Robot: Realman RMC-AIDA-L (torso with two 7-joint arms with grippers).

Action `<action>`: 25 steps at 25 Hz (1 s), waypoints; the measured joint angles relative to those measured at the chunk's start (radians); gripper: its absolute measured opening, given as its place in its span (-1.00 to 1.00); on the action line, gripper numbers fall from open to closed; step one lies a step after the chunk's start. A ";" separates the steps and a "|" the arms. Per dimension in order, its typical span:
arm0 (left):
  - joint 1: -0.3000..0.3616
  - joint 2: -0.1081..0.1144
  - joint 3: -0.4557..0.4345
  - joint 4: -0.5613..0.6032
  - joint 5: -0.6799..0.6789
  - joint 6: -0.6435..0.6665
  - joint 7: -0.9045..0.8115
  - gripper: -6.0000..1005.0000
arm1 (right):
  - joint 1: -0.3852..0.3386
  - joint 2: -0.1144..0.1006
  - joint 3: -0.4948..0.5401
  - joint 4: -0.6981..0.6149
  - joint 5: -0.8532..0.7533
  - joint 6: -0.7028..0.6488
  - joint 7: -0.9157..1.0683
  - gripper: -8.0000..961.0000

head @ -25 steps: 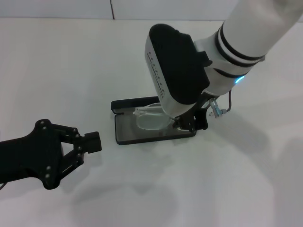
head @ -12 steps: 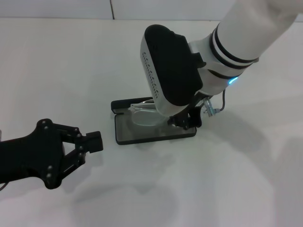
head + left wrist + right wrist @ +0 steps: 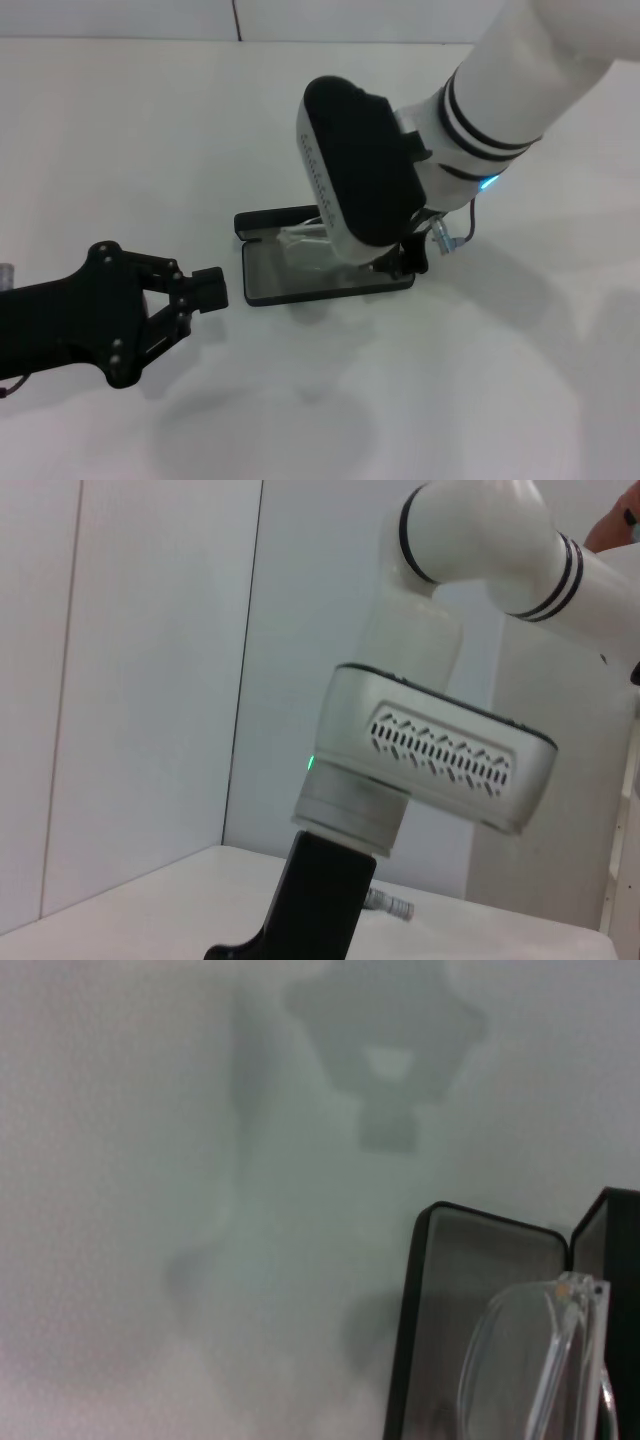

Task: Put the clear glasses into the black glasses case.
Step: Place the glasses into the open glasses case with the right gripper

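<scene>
Right gripper is down at the right end of the black glasses case, near the centre of the head view, but the bulky white-and-black wrist housing covers it; it is narrow, most likely clamped on something. Only a small black part of it shows below the housing, at the case's right edge.

Lying open on the white table, the case has its grey-lined tray toward the lower edge of the frame and its lid standing up behind it. The clear glasses sit over the tray's upper middle, partly hidden under the wrist; a folded clear arm shows near the hinge line. In the right wrist view the glasses fill the lower right corner, one lens rim and a temple over the grey lining of the case; whether they rest on the lining or hang just above it is unclear.

At the lower left of the head view, the left gripper hovers just beside the case's left end, apart from it, its black fingers drawn nearly together around nothing.
</scene>
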 joint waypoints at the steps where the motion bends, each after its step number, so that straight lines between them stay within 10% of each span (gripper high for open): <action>1: -0.002 0.000 0.000 -0.002 0.000 0.000 0.000 -0.87 | -0.001 0.000 -0.007 0.000 0.000 0.005 0.000 -0.78; 25: -0.005 -0.001 0.000 -0.009 0.003 -0.001 0.000 -0.88 | -0.005 0.000 -0.046 0.011 -0.001 0.057 0.042 -0.78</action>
